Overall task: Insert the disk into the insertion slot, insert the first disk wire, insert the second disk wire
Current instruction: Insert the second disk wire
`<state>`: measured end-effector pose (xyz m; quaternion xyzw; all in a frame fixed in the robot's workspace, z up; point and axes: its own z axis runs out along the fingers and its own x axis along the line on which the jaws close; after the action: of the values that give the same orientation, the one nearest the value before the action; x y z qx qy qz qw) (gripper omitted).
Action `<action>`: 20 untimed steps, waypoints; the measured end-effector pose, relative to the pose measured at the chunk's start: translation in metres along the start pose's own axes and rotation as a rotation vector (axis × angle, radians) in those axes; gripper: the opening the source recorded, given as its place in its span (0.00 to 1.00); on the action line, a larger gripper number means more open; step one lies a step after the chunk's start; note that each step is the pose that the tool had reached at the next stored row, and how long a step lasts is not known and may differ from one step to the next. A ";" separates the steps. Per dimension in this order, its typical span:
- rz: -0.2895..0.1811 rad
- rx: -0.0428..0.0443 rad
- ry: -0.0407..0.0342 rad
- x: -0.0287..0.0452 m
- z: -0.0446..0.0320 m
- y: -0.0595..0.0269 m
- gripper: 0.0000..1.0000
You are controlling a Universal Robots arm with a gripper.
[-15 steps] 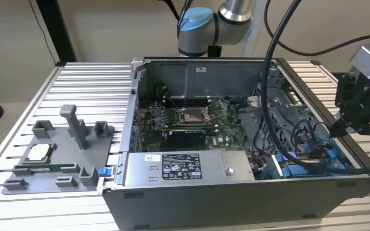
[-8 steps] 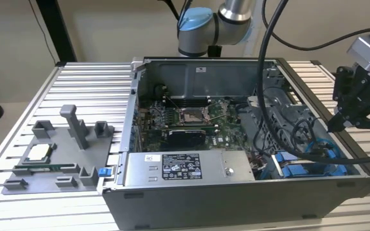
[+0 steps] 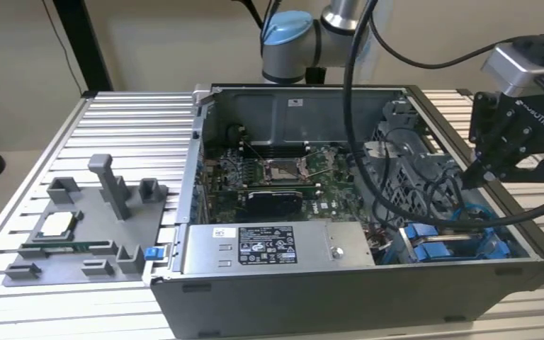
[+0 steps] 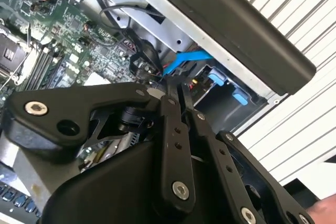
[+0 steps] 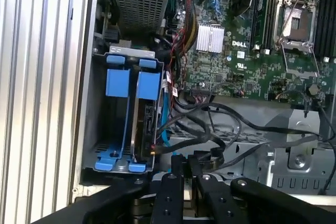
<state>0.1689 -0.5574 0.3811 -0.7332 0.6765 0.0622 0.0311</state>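
Disk (image 5: 140, 124): down on its edge in the insertion slot (image 5: 102, 129), blue tabs up, at a corner of the case (image 3: 348, 297). Can't tell abt. any plug on it.

Could go wrong: could knock the blue wire (image 5: 164, 124) hanging just beside the disk. Could snag the black wires (image 5: 210, 129) bunched btw. disk and gripper, then tug a plug loose or drag a loop over the slot. Could push a plug in crooked and bend it, bc. of the tight, dark spot. Could scrape the case rim w/ the arm so close to it.

Gripper (image 3: 466, 180): fingertips pressed close together, so closed by the look of it; can't tell abt. any wire pinched in there. Hangs just over the wire bunch, inside the case, on the exterior view's right.

From the gripper, in the exterior view: wire bunch at abt. 9 o'clock, just beside; disk at abt. 7 o'clock, near, not touching.
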 end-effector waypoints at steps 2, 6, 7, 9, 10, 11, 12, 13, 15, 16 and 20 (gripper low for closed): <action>0.000 -0.0002 -0.0001 -0.0005 -0.0001 0.0056 0.00; 0.000 -0.0002 0.0001 -0.0017 0.0000 0.0197 0.00; 0.000 -0.0003 0.0001 -0.0020 0.0003 0.0240 0.00; 0.000 -0.0002 0.0001 -0.0026 0.0007 0.0332 0.00; 0.000 -0.0002 0.0001 -0.0025 0.0011 0.0371 0.00; 0.000 -0.0002 0.0001 -0.0015 0.0013 0.0396 0.00; 0.000 -0.0002 0.0001 -0.0001 0.0015 0.0410 0.00; -0.001 -0.0003 0.0002 0.0024 0.0016 0.0416 0.00; -0.002 -0.0005 0.0001 0.0098 0.0015 0.0422 0.00; -0.002 -0.0006 0.0002 0.0133 0.0014 0.0425 0.00; -0.008 -0.0014 0.0005 0.0262 0.0019 0.0436 0.00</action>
<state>0.1274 -0.5866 0.3774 -0.7359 0.6735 0.0623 0.0307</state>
